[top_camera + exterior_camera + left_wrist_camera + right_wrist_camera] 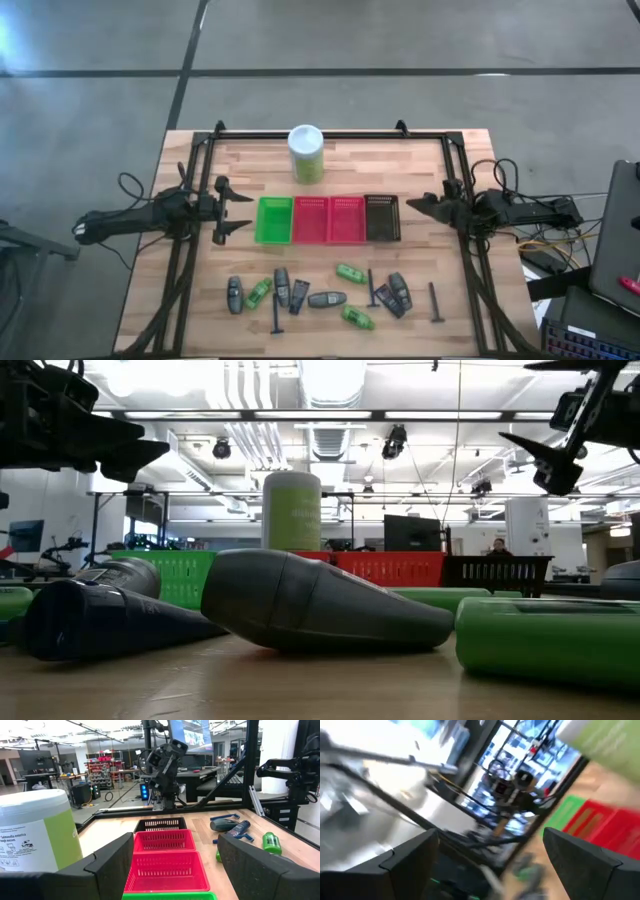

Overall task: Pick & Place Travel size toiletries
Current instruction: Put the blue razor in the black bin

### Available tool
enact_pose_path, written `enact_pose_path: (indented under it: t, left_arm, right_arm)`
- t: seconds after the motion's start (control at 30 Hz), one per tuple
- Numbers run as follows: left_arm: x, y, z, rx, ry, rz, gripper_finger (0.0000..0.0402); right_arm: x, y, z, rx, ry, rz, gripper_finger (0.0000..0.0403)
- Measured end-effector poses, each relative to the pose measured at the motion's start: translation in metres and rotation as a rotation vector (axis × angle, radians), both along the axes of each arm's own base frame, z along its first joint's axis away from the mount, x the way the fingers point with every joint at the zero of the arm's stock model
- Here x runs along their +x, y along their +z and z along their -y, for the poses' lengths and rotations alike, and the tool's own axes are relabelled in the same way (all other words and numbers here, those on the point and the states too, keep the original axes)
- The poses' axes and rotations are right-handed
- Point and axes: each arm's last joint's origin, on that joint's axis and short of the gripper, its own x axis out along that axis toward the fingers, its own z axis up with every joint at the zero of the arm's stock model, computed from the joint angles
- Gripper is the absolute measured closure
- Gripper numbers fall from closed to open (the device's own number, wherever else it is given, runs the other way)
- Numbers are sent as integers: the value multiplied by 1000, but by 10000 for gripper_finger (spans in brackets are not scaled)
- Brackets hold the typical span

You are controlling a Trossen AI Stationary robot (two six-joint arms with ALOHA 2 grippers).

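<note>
The toiletries lie loose along the table's near side: dark grey oval bottles (325, 299), bright green bottles (350, 272), dark packets (299, 293) and thin dark-blue T-shaped sticks (435, 302). The low view shows a grey bottle (320, 603) and a green one (550, 640) lying on their sides. My left gripper (232, 209) is open and empty, at the table's left, beside the green basket (274, 220); it also shows in its wrist view (175, 865). My right gripper (425, 205) is open and empty, at the table's right, beside the black basket (382, 218).
A row of mesh baskets, green, two red (328, 220) and black, stands mid-table. A tall white-and-green canister (306, 153) stands behind them. A black frame (320, 135) runs around the table's edges. Bare wood lies between baskets and toiletries.
</note>
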Motion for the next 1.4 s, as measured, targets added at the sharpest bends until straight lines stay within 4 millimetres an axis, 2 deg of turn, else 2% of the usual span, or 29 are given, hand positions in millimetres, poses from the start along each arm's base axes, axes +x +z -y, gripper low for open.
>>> enact_pose_path:
  t: [0.13,0.3,0.6,0.7,0.8,0.87,0.93,1.0,1.13,1.23,1.3,1.4]
  left_arm:
    - [0,0,0,0,0,0,108]
    - [0,0,0,0,0,0,108]
    - [0,0,0,0,1,0,108]
    - [0,0,0,0,1,-1,108]
    - [0,0,0,0,1,-2,108]
    - [0,-1,0,-1,1,-8,108]
    - [0,-1,0,-1,1,-8,108]
    - [0,-1,0,-1,1,-8,108]
    - [0,-1,0,-1,1,-8,108]
    - [0,-1,0,-1,1,-7,108]
    - [0,-1,0,-1,1,-7,108]
    - [0,-1,0,-1,1,-8,108]
  right_arm:
    - [0,0,0,67,17,2,52]
    - [-1,2,-1,-6,20,22,64]
    - [1,-1,7,166,-233,8,76]
    - [3,0,5,169,-154,11,73]
    - [7,10,4,187,-128,-23,67]
    - [12,27,3,160,-133,-76,63]
    - [20,45,2,130,-121,-195,58]
    - [28,56,0,134,-94,-404,53]
    - [37,64,-6,229,17,-929,45]
    - [43,71,-12,279,144,-1213,44]
    - [51,75,-17,293,220,-1321,44]
    - [64,81,-25,312,238,-1426,43]
